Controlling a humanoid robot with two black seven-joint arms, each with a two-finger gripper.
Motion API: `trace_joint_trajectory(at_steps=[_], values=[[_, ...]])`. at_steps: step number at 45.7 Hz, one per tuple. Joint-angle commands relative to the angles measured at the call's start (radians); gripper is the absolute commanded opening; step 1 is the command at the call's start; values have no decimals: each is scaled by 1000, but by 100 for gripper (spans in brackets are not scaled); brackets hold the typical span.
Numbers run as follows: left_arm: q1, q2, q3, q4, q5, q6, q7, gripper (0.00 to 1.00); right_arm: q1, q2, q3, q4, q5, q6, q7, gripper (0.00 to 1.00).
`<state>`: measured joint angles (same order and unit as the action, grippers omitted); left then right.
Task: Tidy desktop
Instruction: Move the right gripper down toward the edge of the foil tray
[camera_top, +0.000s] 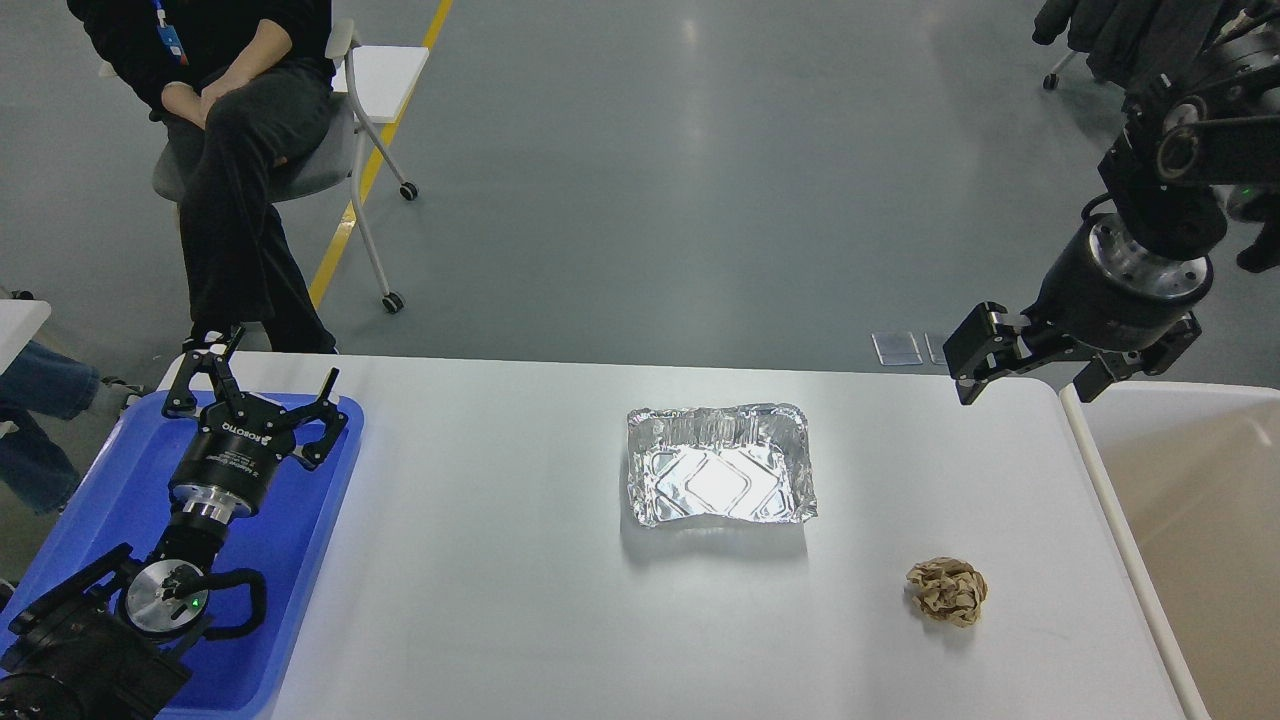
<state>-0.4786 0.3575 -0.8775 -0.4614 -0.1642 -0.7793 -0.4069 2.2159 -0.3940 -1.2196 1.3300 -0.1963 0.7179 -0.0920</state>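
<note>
The white desktop (500, 560) fills the lower middle of the head view. A crinkled silver foil tray (720, 478) lies empty near its centre. To the right and nearer the front edge sits a crumpled brown paper ball (947, 590). My left gripper (268, 372) hovers over the far end of the blue tray (310, 600), fingers spread wide and holding nothing. My right gripper (1025, 392) hangs above the table's far right corner, open and empty, well back from the paper ball.
A beige white-rimmed bin (1190, 500) stands against the table's right edge. A person (240, 110) sits on a wheeled chair (375, 150) beyond the far left corner. Grey floor lies behind the table.
</note>
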Motion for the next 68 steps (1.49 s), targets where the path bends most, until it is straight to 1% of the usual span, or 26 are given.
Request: trace_joint_trajectory(at_steps=[1,46,50,53,62,68], values=[[0,0,0,0,0,0,0,99,2,0,0,0,0,0,0,100],[0,0,-1,0,0,0,0,99,2,7,8,-5,18,2,0,100],[0,0,-1,0,0,0,0,99,-12,17,71,-11,61,1,0,100],[-2,-2,-1,0,-1,0,-1,99,-15,43,60,-12,60,0,0,100],[0,0,-1,0,-1,0,-1,99,-22,49,58,-15,67,-8,2,100],[-2,-2,-1,0,-1,0,0,99,-62,56,98,-17,75,-12,2,100]])
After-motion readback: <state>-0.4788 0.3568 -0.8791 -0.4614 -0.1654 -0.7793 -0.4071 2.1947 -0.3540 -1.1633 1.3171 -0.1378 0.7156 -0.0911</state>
